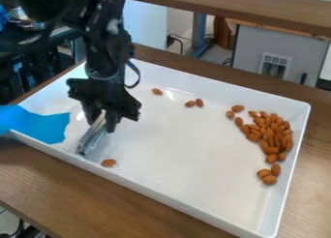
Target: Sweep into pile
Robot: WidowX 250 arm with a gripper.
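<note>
Blue sheet (37,125) lies over the left rim of the white tray (174,194), close to the tool; a wide stroke could snag it and drag it in among the nuts. Just right of it, the gripper (102,125) is closed on the upper end of a slim, silvery tool (92,138), which slants down to the tray floor. If that hold is loose, the tool could twist under the push and ride over the nuts.

A single almond (109,163) sits just beside the tool, by the near wall; swept from the wrong side, it could be pinned there. One more almond (157,91) lies towards the far wall, with a pair of almonds (194,103) to its right. These strays seem the work left, and being round-sided they may roll off a narrow edge. At the right is the main pile (271,133), trailing a few nuts at either end; too hard a push into it could scatter it against the right wall.

The tray rests on a brown wooden table (77,193). Beyond, from the left, are a metal bowl (26,24), a dark cable (174,37) and a grey panel (249,51).
</note>
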